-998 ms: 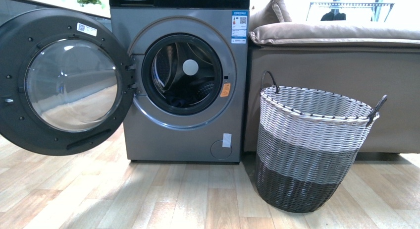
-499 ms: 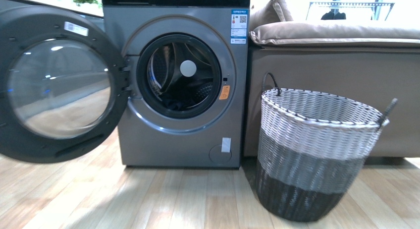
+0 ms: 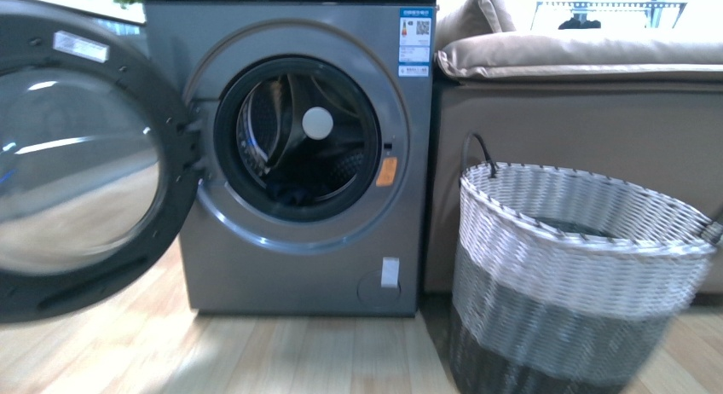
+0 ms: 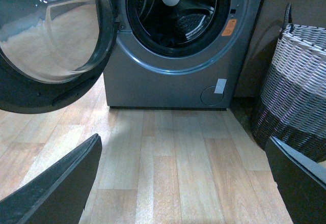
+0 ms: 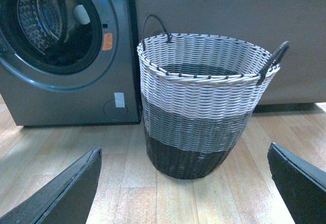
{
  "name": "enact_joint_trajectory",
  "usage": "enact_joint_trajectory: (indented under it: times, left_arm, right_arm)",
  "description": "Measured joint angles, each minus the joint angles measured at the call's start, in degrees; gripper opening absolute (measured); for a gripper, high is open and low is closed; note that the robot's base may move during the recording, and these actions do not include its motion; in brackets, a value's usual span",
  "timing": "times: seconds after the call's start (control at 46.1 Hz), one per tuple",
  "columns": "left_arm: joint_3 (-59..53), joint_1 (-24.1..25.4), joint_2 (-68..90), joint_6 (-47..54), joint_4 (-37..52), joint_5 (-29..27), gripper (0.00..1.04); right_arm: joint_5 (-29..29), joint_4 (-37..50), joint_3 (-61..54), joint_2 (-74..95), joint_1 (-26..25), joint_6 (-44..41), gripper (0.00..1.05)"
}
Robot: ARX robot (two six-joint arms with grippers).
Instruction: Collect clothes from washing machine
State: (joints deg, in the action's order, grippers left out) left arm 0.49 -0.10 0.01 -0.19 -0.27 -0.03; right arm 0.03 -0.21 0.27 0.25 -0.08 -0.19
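**Reach geometry: clothes [image 3: 288, 192] low in drum, left arm better placed**

You have the clothes as a dark heap at the bottom of the drum of the washing machine [image 3: 298, 266], just beyond the porthole rim. Little of the heap shows, so its long axis cannot be read. The door [image 3: 77, 155] stands swung open to the left and the porthole is unobstructed.

- Left gripper [image 4: 183, 138]: jaws spread wide, nothing held. It is low over the floor and faces the machine front, with the porthole ahead and above.
- Right gripper [image 5: 184, 147]: equally wide and empty. It faces the basket [image 3: 571, 232], with the machine off to its left.

Judgement: your left arm is the better aligned. It would need to rise, go just through the porthole, then dip to the heap.
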Motion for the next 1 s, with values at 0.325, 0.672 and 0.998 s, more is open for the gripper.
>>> enact_joint_trajectory:
  times: [0.325,0.672,0.998]
  left_arm:
    - [0.0,0.0,0.02,0.0,0.0,0.04,0.98]
    - [0.0,0.0,0.02,-0.04,-0.02,-0.07,0.98]
    - [0.0,0.0,-0.04,-0.02,0.02,0.04,0.98]
  right_arm:
    - [-0.11,0.0,0.0,0.0,0.0,0.0,0.97]
    - [-0.15,0.02,0.0,0.0,0.0,0.0,0.97]
    - [-0.07,0.04,0.0,0.0,0.02,0.0,0.97]
